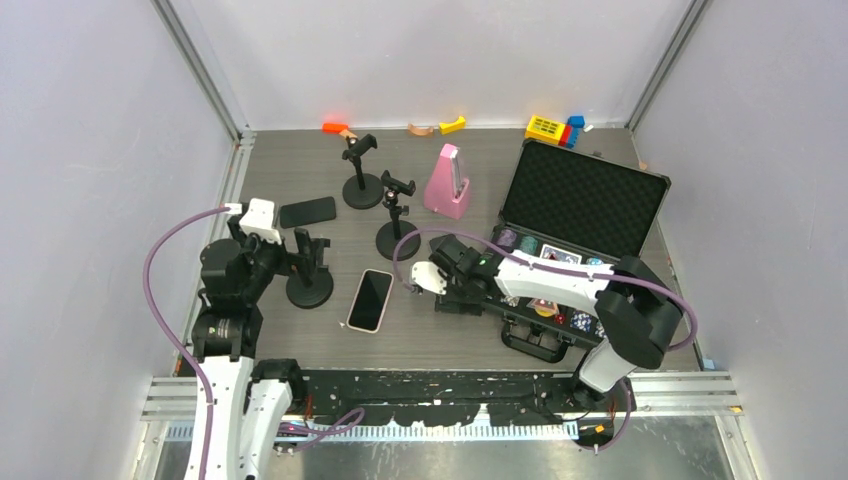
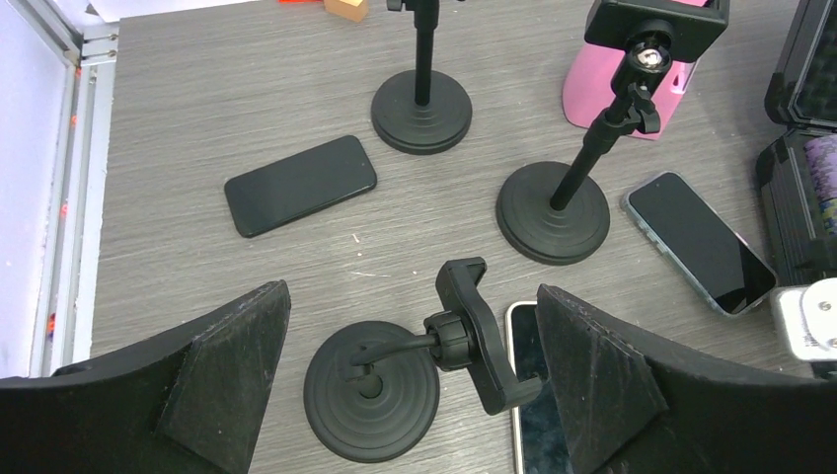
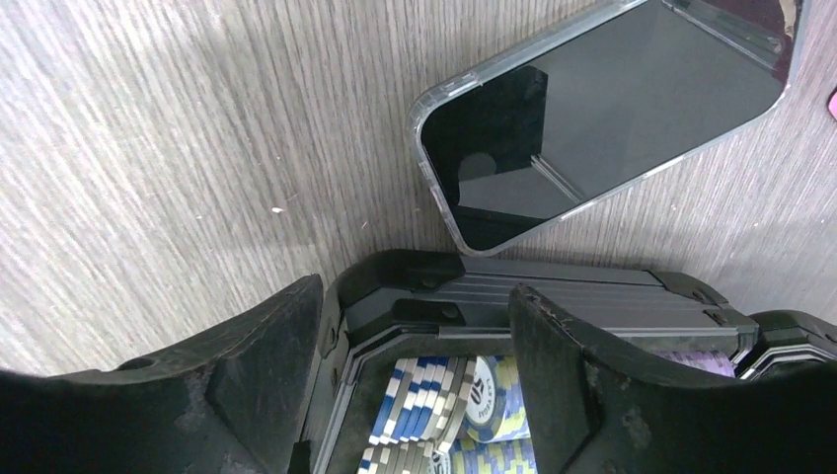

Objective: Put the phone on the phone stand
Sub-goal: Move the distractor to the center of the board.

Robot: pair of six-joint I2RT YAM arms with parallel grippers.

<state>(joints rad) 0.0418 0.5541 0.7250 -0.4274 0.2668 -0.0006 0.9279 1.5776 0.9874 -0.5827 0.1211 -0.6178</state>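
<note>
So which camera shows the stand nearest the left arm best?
Left wrist: the stand fills the foreground, with base, stem and clamp all clear. The top view shows it small, beside the left arm. The right wrist view misses it.

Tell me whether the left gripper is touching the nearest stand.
Apart. The left wrist view shows clear gaps between the stand and both of the left gripper's fingers.

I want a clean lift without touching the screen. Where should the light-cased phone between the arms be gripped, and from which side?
Grip the light-cased phone across its two long edges near mid-length, coming straight down from above. It lies flat, screen up, on the table, so only its thin edges offer a hold, and its width likely suits the jaws better than its length.
</note>
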